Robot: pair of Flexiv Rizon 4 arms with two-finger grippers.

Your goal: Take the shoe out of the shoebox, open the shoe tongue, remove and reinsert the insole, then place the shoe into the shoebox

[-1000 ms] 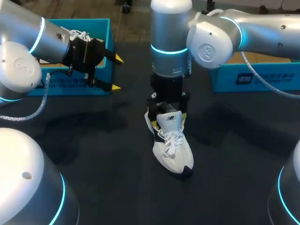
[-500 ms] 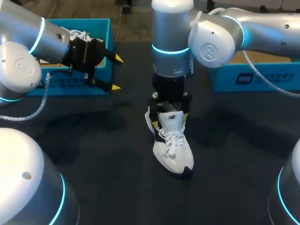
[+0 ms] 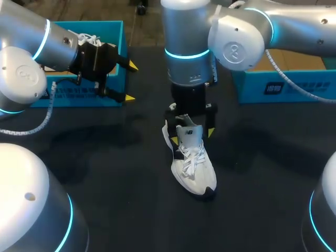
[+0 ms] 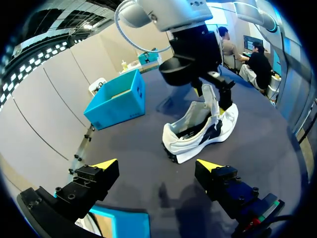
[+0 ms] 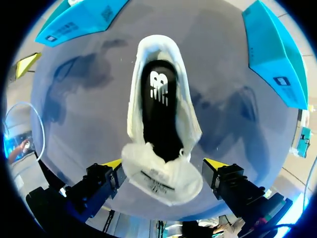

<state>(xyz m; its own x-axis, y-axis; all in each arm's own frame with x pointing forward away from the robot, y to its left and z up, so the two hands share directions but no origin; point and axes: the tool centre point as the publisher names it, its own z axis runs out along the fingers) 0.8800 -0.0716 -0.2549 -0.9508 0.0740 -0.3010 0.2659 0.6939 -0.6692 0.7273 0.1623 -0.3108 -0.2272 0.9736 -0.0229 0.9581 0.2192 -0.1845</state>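
Across the dark table (image 3: 121, 157) stand two teal shoeboxes, the left shoebox (image 3: 73, 97) by my left arm (image 3: 26, 58) and the right shoebox (image 3: 283, 86) behind my right arm (image 3: 189, 47), which comes down at the middle. Between the boxes and well apart from both, the white shoe (image 3: 194, 168) sits on its sole on the table, toe toward me. The left gripper (image 3: 130, 82) hangs over the right side of the left shoebox, fingers spread wide with nothing between them. The right gripper (image 3: 192, 135) is at the shoe's tongue, fingers released (one on each side of the raised tongue (image 5: 161, 178)). One fingertip may brush the tongue's edge, though I cannot be sure; the other stands apart from it. Under the tongue, the black insole (image 5: 158, 109) lies flat inside the shoe.
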